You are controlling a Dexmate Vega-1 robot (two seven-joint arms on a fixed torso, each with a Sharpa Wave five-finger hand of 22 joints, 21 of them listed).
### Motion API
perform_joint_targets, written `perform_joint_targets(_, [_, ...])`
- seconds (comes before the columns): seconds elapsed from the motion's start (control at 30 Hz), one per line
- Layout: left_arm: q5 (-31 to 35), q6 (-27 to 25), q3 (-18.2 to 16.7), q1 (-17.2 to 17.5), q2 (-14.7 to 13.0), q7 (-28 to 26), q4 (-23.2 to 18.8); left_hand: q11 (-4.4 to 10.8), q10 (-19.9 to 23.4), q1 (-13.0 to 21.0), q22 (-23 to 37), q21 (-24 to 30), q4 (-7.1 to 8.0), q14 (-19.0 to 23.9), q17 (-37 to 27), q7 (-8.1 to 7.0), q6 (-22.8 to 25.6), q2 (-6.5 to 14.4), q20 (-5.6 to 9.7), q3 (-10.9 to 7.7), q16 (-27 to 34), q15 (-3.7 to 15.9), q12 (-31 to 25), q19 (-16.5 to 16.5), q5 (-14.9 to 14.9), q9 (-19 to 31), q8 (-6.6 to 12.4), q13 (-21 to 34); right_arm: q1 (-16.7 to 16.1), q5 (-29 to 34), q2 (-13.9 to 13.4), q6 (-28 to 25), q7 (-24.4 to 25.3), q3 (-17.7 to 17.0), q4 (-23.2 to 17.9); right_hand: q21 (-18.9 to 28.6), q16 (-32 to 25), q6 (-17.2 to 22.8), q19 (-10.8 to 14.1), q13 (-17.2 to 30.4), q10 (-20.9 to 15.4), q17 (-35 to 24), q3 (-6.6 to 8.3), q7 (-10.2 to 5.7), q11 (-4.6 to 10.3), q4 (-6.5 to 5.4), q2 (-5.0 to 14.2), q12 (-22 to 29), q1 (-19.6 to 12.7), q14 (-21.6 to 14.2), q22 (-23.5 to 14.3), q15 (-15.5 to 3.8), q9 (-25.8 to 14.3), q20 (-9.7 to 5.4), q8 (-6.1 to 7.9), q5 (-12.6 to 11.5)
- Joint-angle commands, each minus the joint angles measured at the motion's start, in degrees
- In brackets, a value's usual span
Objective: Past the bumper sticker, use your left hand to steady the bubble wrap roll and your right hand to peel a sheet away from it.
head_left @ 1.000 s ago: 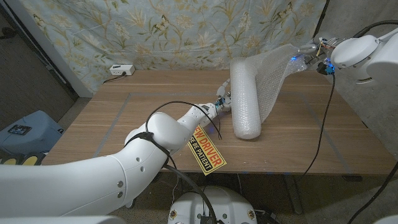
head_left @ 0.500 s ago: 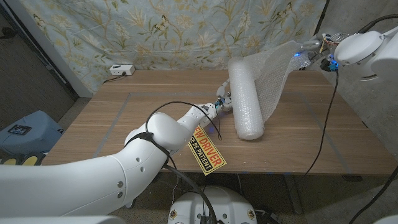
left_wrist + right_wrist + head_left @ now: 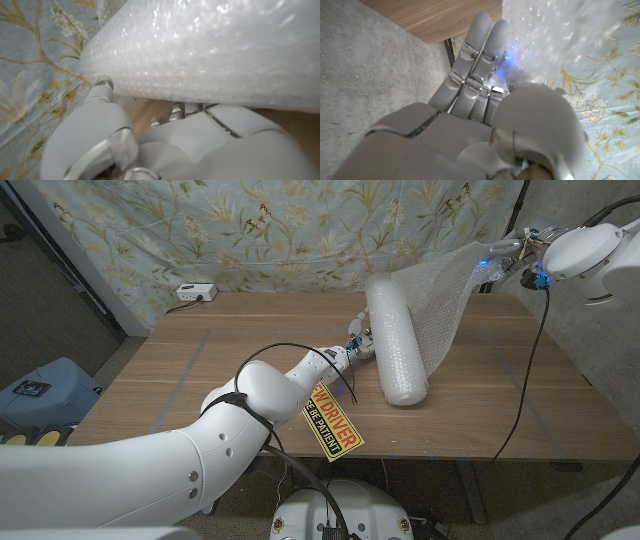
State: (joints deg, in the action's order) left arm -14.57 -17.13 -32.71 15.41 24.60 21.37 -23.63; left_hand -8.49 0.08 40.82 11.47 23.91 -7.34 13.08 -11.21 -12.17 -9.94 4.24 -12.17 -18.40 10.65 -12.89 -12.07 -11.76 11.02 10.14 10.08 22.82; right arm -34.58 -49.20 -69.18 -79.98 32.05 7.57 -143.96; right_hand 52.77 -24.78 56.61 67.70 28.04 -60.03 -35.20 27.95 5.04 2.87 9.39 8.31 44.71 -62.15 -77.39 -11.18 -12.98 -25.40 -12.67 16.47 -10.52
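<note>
A white power strip [image 3: 195, 292] lies at the far left corner of the wooden tabletop [image 3: 190, 380], below the flowered cloth backdrop [image 3: 250, 230]. Nearer the front edge, the yellow bumper sticker [image 3: 332, 423] lies flat, partly hidden by the left arm. Past it, the left hand [image 3: 358, 345] rests against the left flank of the bubble wrap roll [image 3: 395, 345], which lies on the tabletop with one end toward the far edge and the other toward the front. From the head camera this hand is small and half hidden; the left wrist camera brings it close, showing the left hand [image 3: 165, 145] pressed to the underside curve of the roll [image 3: 210, 50], its fingers [image 3: 102, 87] tucked low under the bubbled surface, touching rather than wrapping it.

A loose sheet [image 3: 445, 300] rises off the roll's right side, stretched upward to the right hand [image 3: 510, 252] held high beyond the tabletop's far right corner. The head view only hints at that grip; the right wrist camera shows the right hand [image 3: 485, 115] with fingers [image 3: 480, 55] closed on the sheet's edge [image 3: 545, 45], a blue light glowing between them, bare concrete floor [image 3: 370, 75] beside.
</note>
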Motion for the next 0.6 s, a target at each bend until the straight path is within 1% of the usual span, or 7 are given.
perform_joint_targets(0.03, [1.19, 0.03, -1.62, 0.06, -0.16, 0.69, 0.00, -0.07, -0.35, -0.11, 0.12, -0.33, 0.00, -0.06, -0.01, -0.42, -3.80, 0.68, -0.12, 0.15, 0.45, 0.07, -0.41, -0.11, -0.02, -0.01, 0.36, 0.17, -0.43, 1.16, -0.42, -0.01, -1.11, -1.19, 0.16, 0.45, 0.20, 1.43, -0.40, 0.24, -0.24, -0.12, 0.26, 1.09, 0.37, 0.25, 0.21, -0.06, -1.05, -0.45, -0.14, -0.11, -0.34, -0.06, -0.23, -0.43])
perform_joint_targets(0.17, [1.96, -0.05, -2.51, 0.00, -0.28, 1.48, 0.00, -0.03, -0.30, -0.12, 0.12, -0.35, -0.02, -0.09, 0.00, -0.42, -3.81, 0.72, -0.12, 0.15, 0.45, 0.07, -0.46, -0.12, -0.02, -0.01, 0.38, 0.15, -0.53, 1.81, -0.61, -0.01, -1.57, -1.58, -0.21, 0.62, 0.29, 1.32, -0.48, 0.35, -0.23, -0.12, 0.26, 1.04, 0.31, 0.24, 0.22, -0.05, -1.08, -0.43, -0.13, -0.10, -0.42, -0.05, -0.40, -0.43])
perform_joint_targets(0.43, [3.26, -0.27, -4.10, -0.02, -0.47, 2.72, 0.00, 0.00, -0.27, -0.15, 0.12, -0.38, -0.07, -0.15, 0.01, -0.42, -3.80, 0.77, -0.12, 0.17, 0.44, 0.08, -0.51, -0.12, -0.01, -0.01, 0.40, 0.12, -0.79, -0.61, -1.48, -0.01, 0.59, -2.86, -0.69, 0.92, 0.29, 1.33, -0.60, 0.33, -0.30, -0.26, 0.24, 1.22, 0.41, 0.24, 0.23, -0.14, -1.13, -0.59, -0.11, -0.12, -0.53, -0.05, -0.63, -0.43])
perform_joint_targets(0.5, [4.46, -0.44, -5.53, -0.02, -0.64, 3.58, 0.00, -0.06, -0.23, -0.15, 0.12, -0.39, -0.08, -0.17, 0.01, -0.42, -3.79, 0.78, -0.12, 0.17, 0.43, 0.08, -0.54, -0.12, -0.01, -0.01, 0.41, 0.11, -1.21, -0.51, -1.23, -0.01, 0.40, -3.44, -0.73, 0.98, 0.32, 1.40, -0.63, 0.36, -0.26, -0.26, 0.25, 1.24, 0.37, 0.24, 0.24, -0.16, -1.14, -0.58, -0.10, -0.11, -0.55, -0.05, -0.66, -0.44])
perform_joint_targets(0.53, [4.53, -0.48, -5.51, -0.06, -0.61, 3.69, 0.00, -0.08, -0.21, -0.15, 0.12, -0.40, -0.09, -0.19, 0.02, -0.42, -3.79, 0.79, -0.12, 0.18, 0.43, 0.08, -0.56, -0.12, -0.01, -0.01, 0.42, 0.10, -1.29, -0.29, -1.16, -0.01, 0.21, -3.51, -0.76, 1.03, 0.42, 1.40, -0.66, 0.46, -0.16, -0.17, 0.24, 1.29, 0.37, 0.22, 0.26, -0.16, -1.13, -0.52, -0.10, -0.10, -0.56, -0.05, -0.69, -0.44])
perform_joint_targets(0.6, [6.60, -0.73, -7.75, -0.15, -0.85, 5.05, 0.00, -0.14, -0.21, -0.15, 0.12, -0.41, -0.12, -0.22, 0.02, -0.41, -3.78, 0.81, -0.12, 0.18, 0.42, 0.09, -0.57, -0.12, -0.01, -0.01, 0.43, 0.09, -1.37, -0.23, -0.96, -0.01, 0.39, -3.58, -0.83, 1.09, 0.39, 1.40, -0.68, 0.45, -0.25, -0.21, 0.23, 1.29, 0.30, 0.22, 0.25, -0.15, -1.13, -0.59, -0.09, -0.11, -0.62, -0.05, -0.73, -0.44])
